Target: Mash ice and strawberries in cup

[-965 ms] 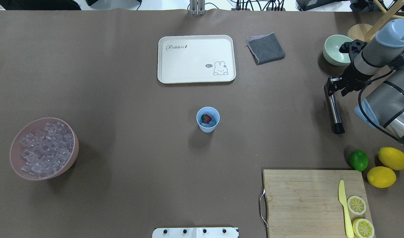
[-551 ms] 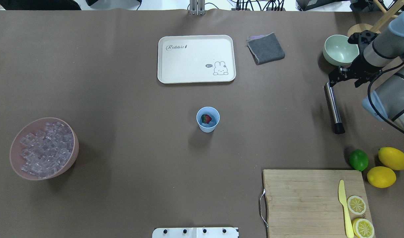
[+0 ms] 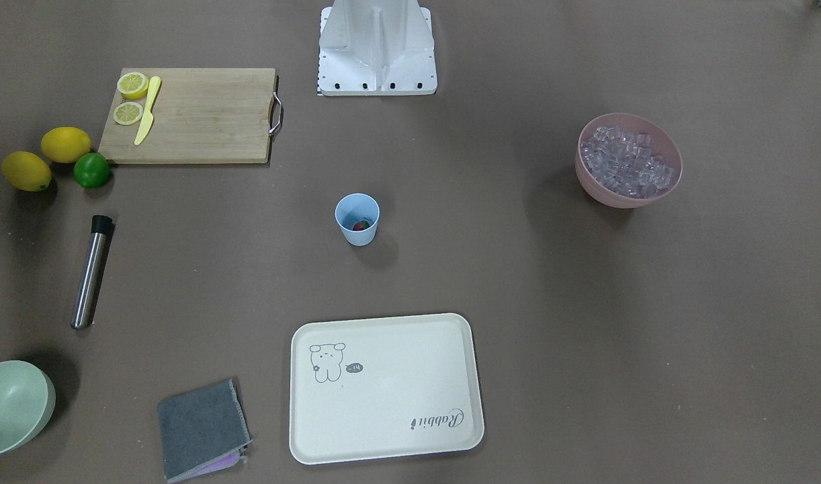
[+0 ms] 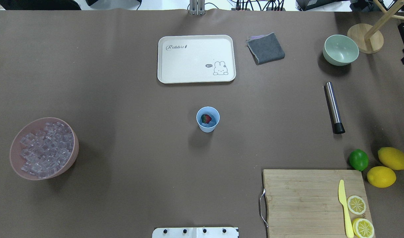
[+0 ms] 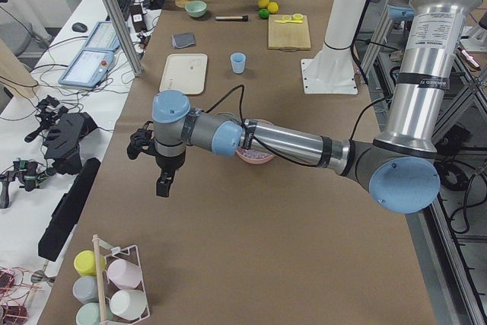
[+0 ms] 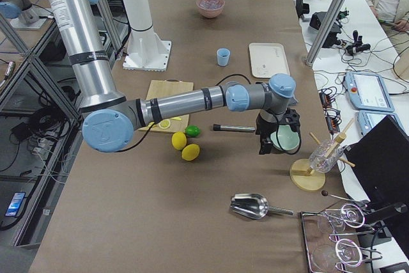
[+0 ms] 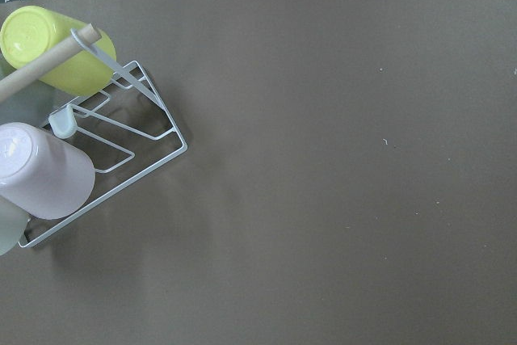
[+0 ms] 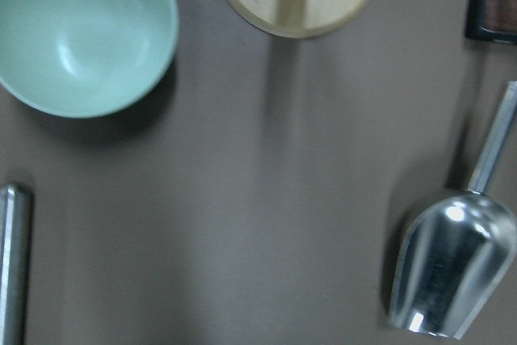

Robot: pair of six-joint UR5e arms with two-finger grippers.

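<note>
Cream tray (image 4: 195,59) and grey cloth (image 4: 265,48) far centre; pale-green bowl (image 4: 340,50) and steel cylinder (image 4: 333,106) right; cutting board (image 4: 304,201) bearing yellow knife (image 4: 344,208), lime (image 4: 358,159), lemons (image 4: 392,158) near right.

Left end effector (image 5: 162,186) and right end effector (image 6: 263,148) both pointing down

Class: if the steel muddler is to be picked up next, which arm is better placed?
Right. The right gripper hangs beside the green bowl, close to the muddler; the left gripper is far off, beyond the pink bowl of ice.
</note>
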